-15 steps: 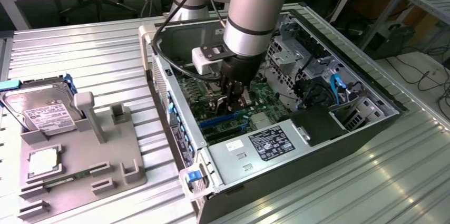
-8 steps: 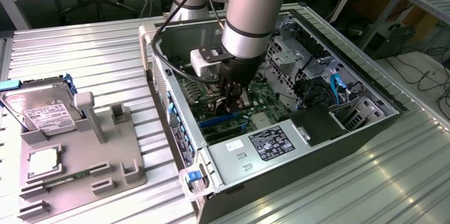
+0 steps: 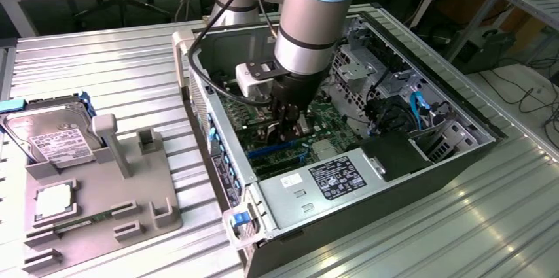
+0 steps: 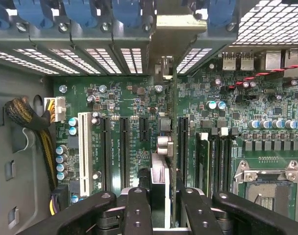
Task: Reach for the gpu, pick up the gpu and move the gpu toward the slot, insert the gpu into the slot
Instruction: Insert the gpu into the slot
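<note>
While the exterior view takes in the whole bench, its left holds a grey moulded fixture tray [image 3: 131,216] with a silver hard drive [image 3: 51,140] standing in a slot, white label outward, and a thin green memory stick [image 3: 83,220] lying flat. Centre: a black open-sided computer case [image 3: 454,154] on ribbed aluminium table [image 3: 114,69], the silver arm [image 3: 310,23] reaching down into it. The gripper [image 3: 287,133] sits low over the green motherboard [image 3: 328,121], a dark card-like mass between its fingers. Right of it lie blue cables [image 3: 419,111] and a labelled power supply [image 3: 323,183].

The wrist view gives the detail: black fingers [image 4: 136,210] are partly closed on the gpu [image 4: 164,147], seen edge-on as a thin upright card. Its silver metal end bracket [image 4: 173,29] meets the case's perforated rear wall below blue plastic clips [image 4: 85,12]. The card stands over the motherboard among the long black expansion slots [image 4: 124,152], a white slot [image 4: 84,152] farther off. Whether it is fully seated cannot be told.
</note>
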Robot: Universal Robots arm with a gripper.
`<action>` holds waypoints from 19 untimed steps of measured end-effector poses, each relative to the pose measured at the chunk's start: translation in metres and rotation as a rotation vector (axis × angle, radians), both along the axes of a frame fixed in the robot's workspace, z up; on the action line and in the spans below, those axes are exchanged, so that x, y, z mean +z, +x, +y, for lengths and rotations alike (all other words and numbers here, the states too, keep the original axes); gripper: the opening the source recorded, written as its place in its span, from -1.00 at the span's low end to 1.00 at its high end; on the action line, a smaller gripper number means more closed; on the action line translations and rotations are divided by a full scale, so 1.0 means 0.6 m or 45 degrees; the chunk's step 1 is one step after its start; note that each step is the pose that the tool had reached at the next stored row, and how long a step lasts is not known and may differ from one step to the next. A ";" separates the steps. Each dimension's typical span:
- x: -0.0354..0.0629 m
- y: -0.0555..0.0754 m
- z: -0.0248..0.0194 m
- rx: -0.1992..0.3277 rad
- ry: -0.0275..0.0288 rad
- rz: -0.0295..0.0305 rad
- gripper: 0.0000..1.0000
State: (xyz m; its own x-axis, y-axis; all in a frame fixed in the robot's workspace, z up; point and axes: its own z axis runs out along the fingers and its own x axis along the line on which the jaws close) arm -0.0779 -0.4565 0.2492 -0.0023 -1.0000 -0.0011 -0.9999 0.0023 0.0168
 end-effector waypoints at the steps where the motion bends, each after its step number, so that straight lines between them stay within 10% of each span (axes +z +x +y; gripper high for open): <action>1: -0.001 -0.001 0.0000 0.000 0.0002 -0.0001 -0.44; 19: -0.029 -0.004 0.0000 0.000 -0.0001 0.0001 -0.44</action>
State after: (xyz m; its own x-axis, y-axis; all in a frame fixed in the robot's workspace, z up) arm -0.0801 -0.4565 0.2315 -0.0022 -1.0000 -0.0011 -0.9999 0.0022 0.0169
